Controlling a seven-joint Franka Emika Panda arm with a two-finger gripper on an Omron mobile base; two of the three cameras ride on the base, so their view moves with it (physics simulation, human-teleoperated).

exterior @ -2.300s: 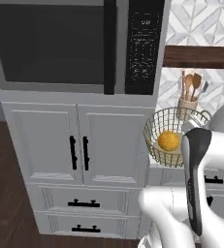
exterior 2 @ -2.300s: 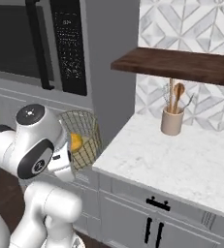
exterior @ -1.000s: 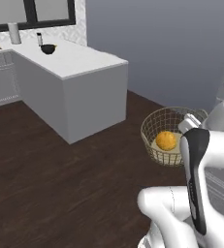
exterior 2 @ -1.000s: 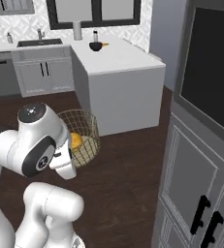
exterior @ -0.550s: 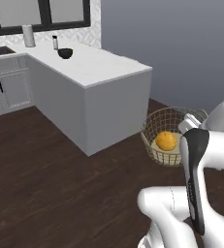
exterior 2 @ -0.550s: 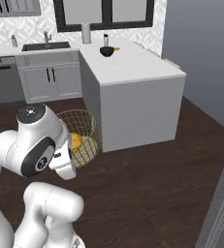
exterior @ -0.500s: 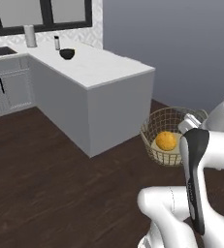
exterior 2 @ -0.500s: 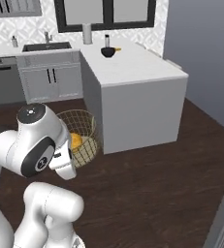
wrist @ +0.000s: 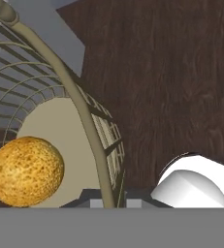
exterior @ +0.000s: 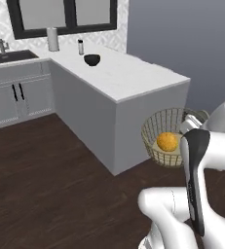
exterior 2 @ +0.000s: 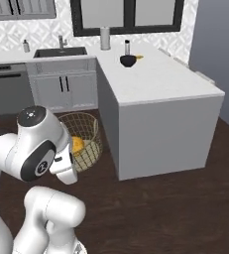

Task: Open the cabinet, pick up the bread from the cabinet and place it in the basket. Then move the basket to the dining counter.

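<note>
One basket [exterior: 165,131] and one bread [exterior: 167,142] make up the load. The basket is a round bowl of thin tan-gold wire with a thicker rim and a pale solid bottom. The bread is a small round bun, golden-orange with a finely pitted skin, far smaller than the basket; it lies on the basket's bottom, clear of the wall on the side nearer the arm.

The basket hangs in the air above the dark wood floor [exterior: 50,194], just in front of the near corner of the dining counter [exterior: 128,78] and lower than its top. In the hand view the pincer [wrist: 108,197] is closed on the basket's rim, with the rim wire running up from between its two dark tips and the bun left of that wire inside the mesh.

The dining counter is one long white speckled surface on a plain grey base. On its far end, beyond the basket, stand three things: one dark bowl [exterior: 92,60], one small dark-capped bottle [exterior: 80,46] just behind the bowl, and one pale upright cylinder [exterior: 52,39] further back toward the window [exterior: 65,14]. Left of that end, one sink [exterior: 11,57] with one tap [exterior: 2,45] sits in the adjoining surface, over grey cabinet doors with two dark handles.
</note>
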